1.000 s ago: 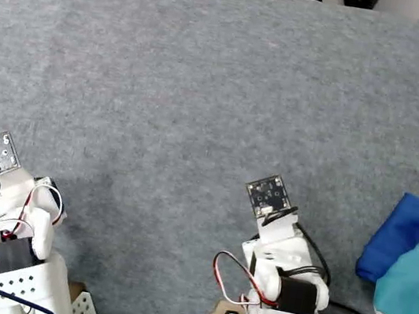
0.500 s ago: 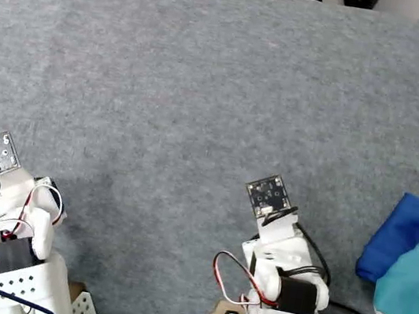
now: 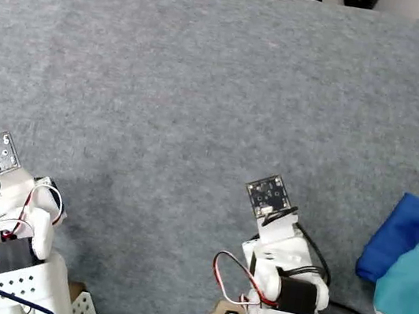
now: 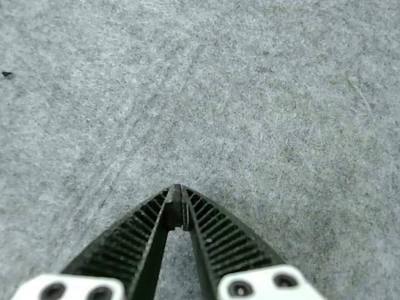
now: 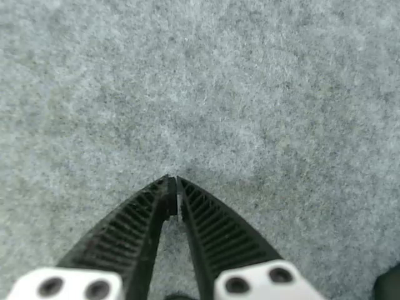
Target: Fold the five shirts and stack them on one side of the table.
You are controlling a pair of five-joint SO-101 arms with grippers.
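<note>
A heap of shirts lies at the table's right edge near the front: a blue shirt [image 3: 394, 234] under a teal shirt [image 3: 416, 289], with a sliver of red and some white cloth at the rim. Both arms sit folded back at the front edge, one at the left [image 3: 14, 230] and one right of centre [image 3: 279, 268]. My left gripper [image 4: 176, 195] is shut with nothing in it, tips just over bare grey felt. My right gripper [image 5: 173, 186] is likewise shut and empty over the felt.
The grey felt tabletop [image 3: 204, 92] stretches wide and bare ahead of both arms. Red, black and white cables [image 3: 232, 276] loop around the arm bases at the front edge. Furniture legs stand beyond the far edge.
</note>
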